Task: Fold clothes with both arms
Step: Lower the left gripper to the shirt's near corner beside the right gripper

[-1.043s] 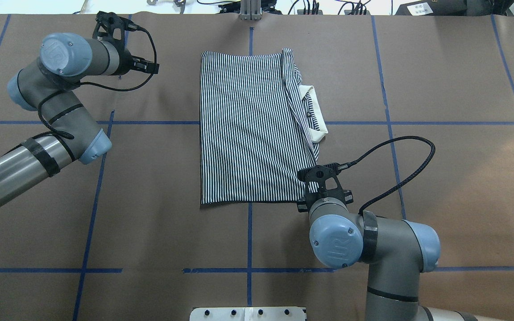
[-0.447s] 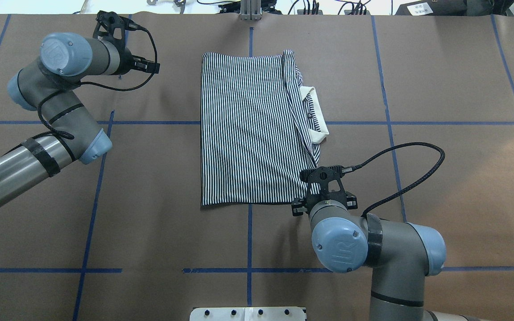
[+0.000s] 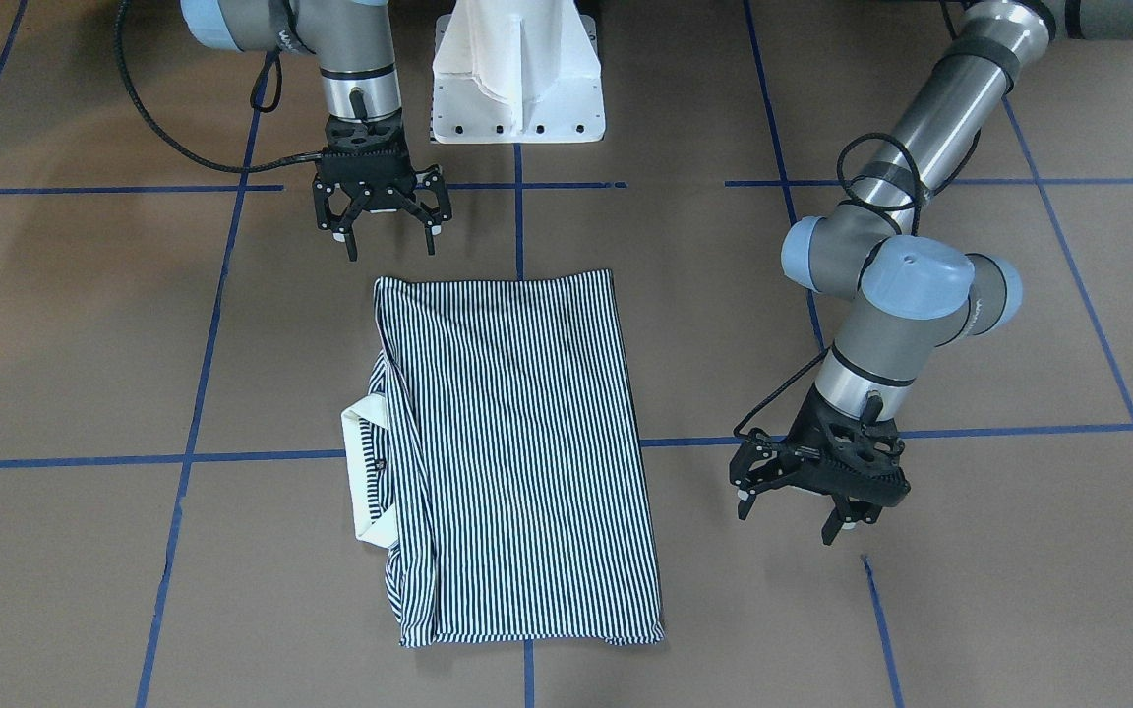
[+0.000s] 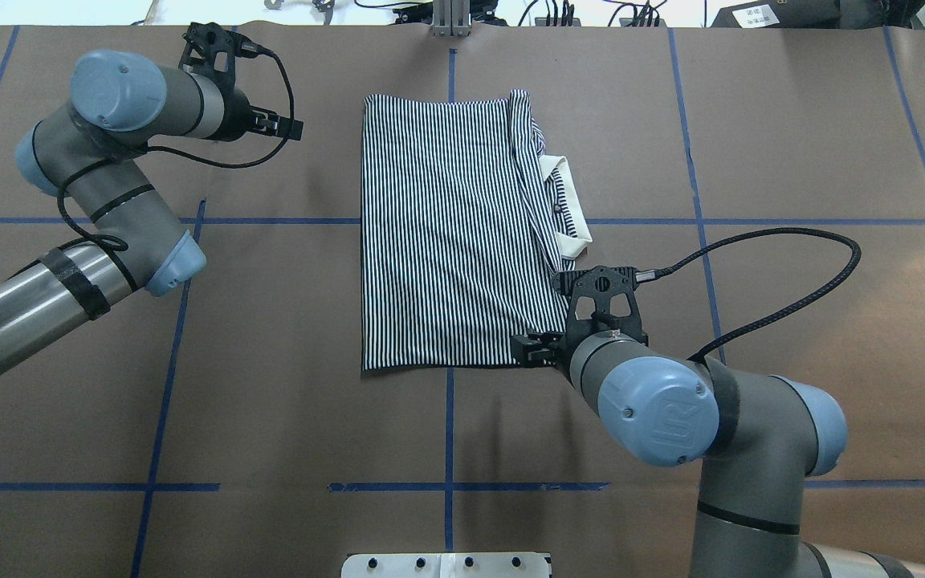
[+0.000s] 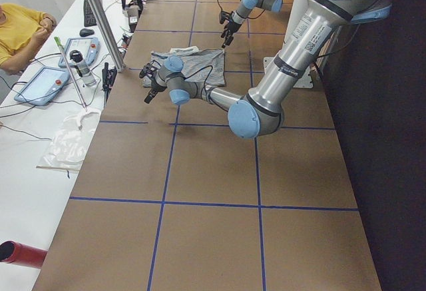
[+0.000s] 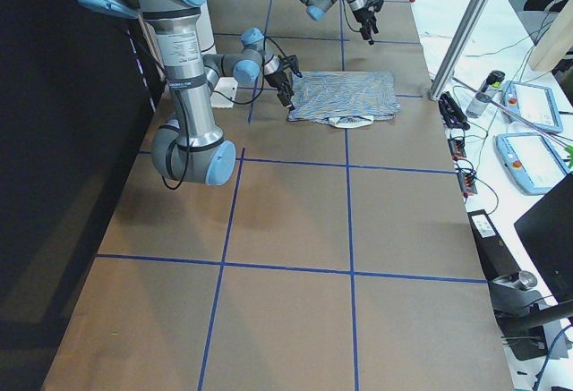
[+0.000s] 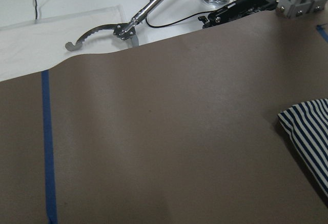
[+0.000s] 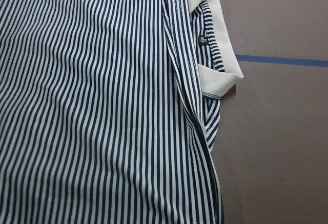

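Note:
The striped polo shirt (image 4: 446, 233) lies folded into a long rectangle at the table's middle, its cream collar (image 4: 571, 210) poking out on the right side. In the front view my right gripper (image 3: 387, 246) hangs open just off the shirt's (image 3: 517, 452) corner nearest the robot, holding nothing. My left gripper (image 3: 788, 523) hovers open over bare table, a short way off the shirt's long edge. The right wrist view looks down on the stripes (image 8: 102, 106) and collar (image 8: 215, 65). A shirt corner (image 7: 307, 137) enters the left wrist view.
Brown paper with blue tape lines (image 4: 446, 486) covers the table. The white pedestal base (image 3: 517, 69) stands at the robot's side. A metal post (image 4: 450, 20), cables, a tool (image 7: 128, 26) and a bottle lie beyond the far edge. A person (image 5: 20, 31) sits at the side bench.
My right arm's wrist has swung and its elbow has shifted right, bringing the camera mount further over the shirt's near right corner. The left wrist has edged slightly toward the shirt.

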Available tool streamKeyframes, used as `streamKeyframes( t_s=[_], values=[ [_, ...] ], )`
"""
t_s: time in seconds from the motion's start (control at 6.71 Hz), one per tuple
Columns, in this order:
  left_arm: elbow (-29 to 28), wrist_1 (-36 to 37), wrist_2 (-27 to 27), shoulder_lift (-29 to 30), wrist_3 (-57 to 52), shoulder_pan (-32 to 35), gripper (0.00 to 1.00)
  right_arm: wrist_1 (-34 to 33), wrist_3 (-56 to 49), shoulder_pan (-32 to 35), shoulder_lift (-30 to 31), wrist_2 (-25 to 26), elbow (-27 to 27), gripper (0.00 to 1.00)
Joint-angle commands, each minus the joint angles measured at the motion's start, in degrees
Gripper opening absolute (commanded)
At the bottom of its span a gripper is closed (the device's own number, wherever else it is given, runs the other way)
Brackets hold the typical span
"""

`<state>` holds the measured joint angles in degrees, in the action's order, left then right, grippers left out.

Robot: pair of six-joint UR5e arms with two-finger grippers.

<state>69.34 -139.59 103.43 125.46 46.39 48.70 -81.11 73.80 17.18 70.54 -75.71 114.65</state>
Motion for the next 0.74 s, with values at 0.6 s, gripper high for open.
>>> streamKeyframes(
  t_s=[0.6],
  values=[
    [30.2, 5.4, -13.0, -15.6, 50.6, -23.5, 0.77, 19.1, 27.8, 1.7, 8.3, -2.3, 0.0, 0.96]
  ],
)
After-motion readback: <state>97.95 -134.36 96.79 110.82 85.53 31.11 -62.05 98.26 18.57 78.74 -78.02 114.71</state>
